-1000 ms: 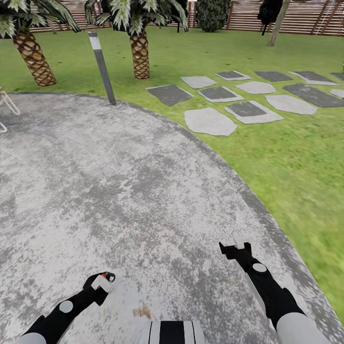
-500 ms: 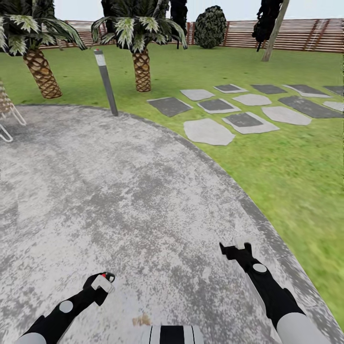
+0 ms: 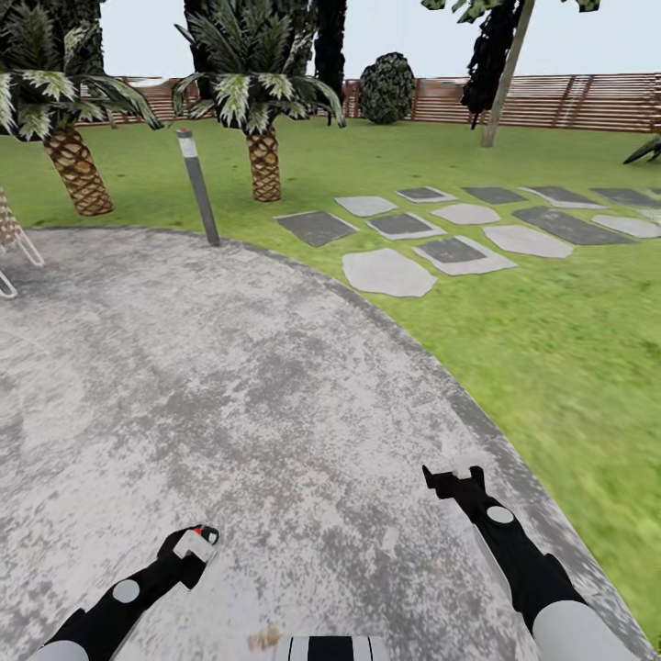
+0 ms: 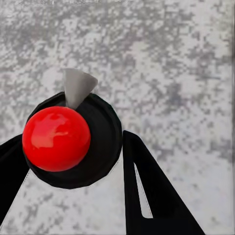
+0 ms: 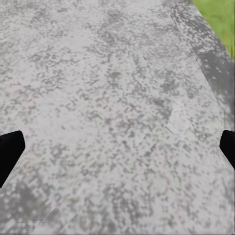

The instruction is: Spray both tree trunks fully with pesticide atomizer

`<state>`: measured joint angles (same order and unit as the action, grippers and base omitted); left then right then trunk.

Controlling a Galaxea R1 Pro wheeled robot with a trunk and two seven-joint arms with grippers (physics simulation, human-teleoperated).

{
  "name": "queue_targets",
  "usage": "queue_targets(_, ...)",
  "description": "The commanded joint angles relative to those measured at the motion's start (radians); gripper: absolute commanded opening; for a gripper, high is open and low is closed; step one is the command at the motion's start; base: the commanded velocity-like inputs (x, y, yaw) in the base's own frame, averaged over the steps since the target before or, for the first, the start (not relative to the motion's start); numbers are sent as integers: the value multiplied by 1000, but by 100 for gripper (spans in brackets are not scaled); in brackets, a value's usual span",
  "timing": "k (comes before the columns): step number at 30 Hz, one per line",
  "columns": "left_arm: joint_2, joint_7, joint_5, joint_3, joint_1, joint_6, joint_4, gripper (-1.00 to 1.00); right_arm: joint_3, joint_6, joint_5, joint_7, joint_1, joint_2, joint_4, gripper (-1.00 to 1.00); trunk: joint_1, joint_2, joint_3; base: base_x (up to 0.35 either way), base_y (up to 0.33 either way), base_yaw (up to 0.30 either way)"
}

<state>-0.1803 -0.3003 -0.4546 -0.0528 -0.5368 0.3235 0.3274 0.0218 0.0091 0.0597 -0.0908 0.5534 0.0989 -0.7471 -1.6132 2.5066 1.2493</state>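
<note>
My left gripper [image 3: 196, 543] is shut on the pesticide atomizer [image 3: 202, 535], low at the left of the head view over the paving. In the left wrist view the atomizer [image 4: 56, 138] shows a red ball top, a black cap and a grey nozzle, held between the black fingers [image 4: 147, 191]. My right gripper [image 3: 455, 474] hangs open over the paving, holding nothing; its fingertips sit far apart in the right wrist view [image 5: 117, 147]. A tall tree with a pale leaning trunk [image 3: 500, 83] stands far off on the garden lawn [image 3: 551, 340], near the fence.
I am on a round grey paved patch [image 3: 229, 386] edged by grass. Two palm-like plants [image 3: 264, 156] [image 3: 73, 170] and a grey bollard [image 3: 198, 186] stand ahead left. Stepping stones [image 3: 390, 273] lead right. A slatted fence [image 3: 569, 101] closes the back. A chair leg [image 3: 11, 243] shows at the left edge.
The whole picture has slid downward, with more sky and fence showing, so the camera has tilted up. Both arms keep their places; the atomizer stays in the left gripper.
</note>
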Motion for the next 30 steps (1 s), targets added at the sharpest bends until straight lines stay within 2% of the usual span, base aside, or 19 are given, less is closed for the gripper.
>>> queue_targets(1, 0, -4, -5, -6, 0, 3, -1, -100, 1, 1, 7, -1, 0, 1, 0, 100, 1, 0, -4, 0, 0, -210)
queue_targets(6, 0, 0, -3, -11, 1, -6, -5, -100, 1, 0, 8, 0, 0, 3, 5, 100, 1, 0, -18, 0, 0, -206)
queue_targets(13, 1, 3, -3, -78, 1, -7, -53, -100, -1, -6, 8, 2, -7, 6, 7, 100, 1, 0, -28, 0, 0, -202)
queue_targets(19, 7, 3, 6, -95, 0, -9, -58, -100, -4, -50, 8, 7, -48, 13, 8, 100, 4, -2, -55, 0, 0, -201)
queue_targets(22, 8, 4, 53, -99, 0, -9, -59, -100, -5, -77, 8, 28, -75, 22, 8, 100, 5, -2, -70, 0, 0, -200)
queue_targets(23, 8, 5, 133, -101, 0, -10, -58, -100, -4, -104, 7, 94, -121, 28, 8, 100, 6, -3, -75, 0, 0, -199)
queue_targets(24, 8, 5, 154, -101, 0, -11, -58, -100, -4, -117, 7, 117, -138, 29, 8, 100, 6, -3, -80, 0, 0, -199)
queue_targets(26, 8, 11, 192, -102, 0, -12, -59, -100, -4, -163, 6, 157, -183, 30, 8, 100, 7, -3, -91, 0, 0, -199)
queue_targets(30, 9, 72, 212, -102, 0, -14, -59, -100, -5, -238, 4, 175, -254, 30, 11, 100, 9, -4, -111, 0, 0, -198)
